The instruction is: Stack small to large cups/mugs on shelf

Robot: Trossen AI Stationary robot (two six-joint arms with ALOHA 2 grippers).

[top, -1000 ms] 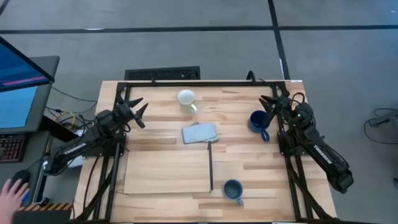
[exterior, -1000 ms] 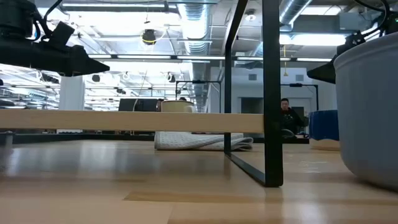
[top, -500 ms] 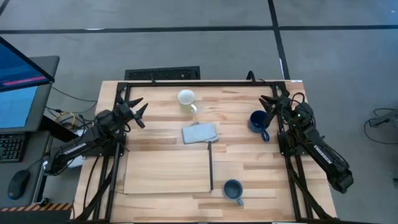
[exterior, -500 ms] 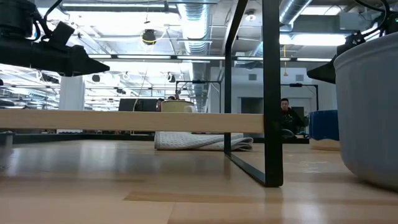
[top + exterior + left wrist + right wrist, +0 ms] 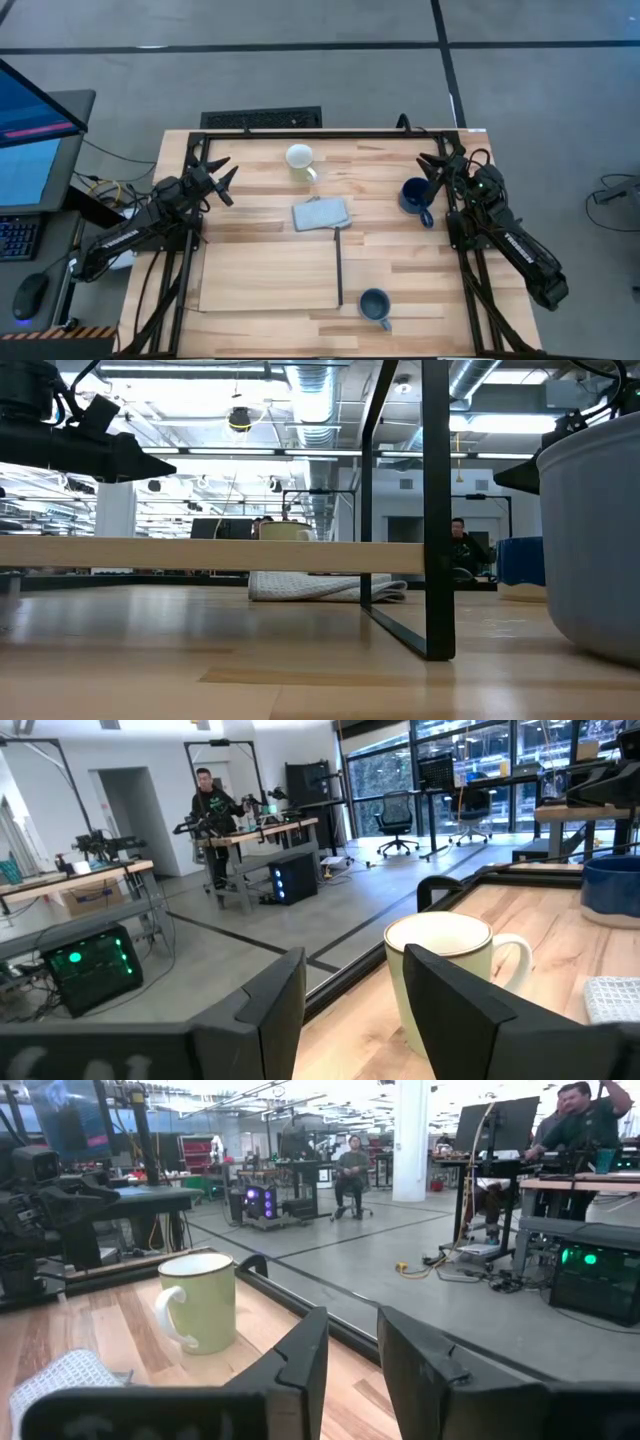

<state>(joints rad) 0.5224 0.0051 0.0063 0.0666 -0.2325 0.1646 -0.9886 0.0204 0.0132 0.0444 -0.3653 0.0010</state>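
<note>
The cream-white mug (image 5: 299, 158) stands at the far middle of the table and also shows in the left wrist view (image 5: 440, 970). The dark navy mug (image 5: 414, 196) stands at the right. The small slate mug (image 5: 374, 305) stands near the front edge, beside the shelf (image 5: 270, 275), a pale panel with a black strip (image 5: 339, 265). In the low view the shelf (image 5: 210, 555) is raised on a thin black support (image 5: 437, 510). My left gripper (image 5: 226, 172) is open and empty at the far left. My right gripper (image 5: 432, 160) is open and empty just beyond the navy mug.
A grey folded cloth (image 5: 321, 213) lies between the cream mug and the shelf. A black frame (image 5: 330, 132) runs along the table's far edge. People sit at desks in the room beyond (image 5: 462, 545). Bare tabletop lies between the shelf and the navy mug.
Both arms and all three mugs have kept still. A person's hand at the mouse beside the table's left front corner has gone out of the high view.
</note>
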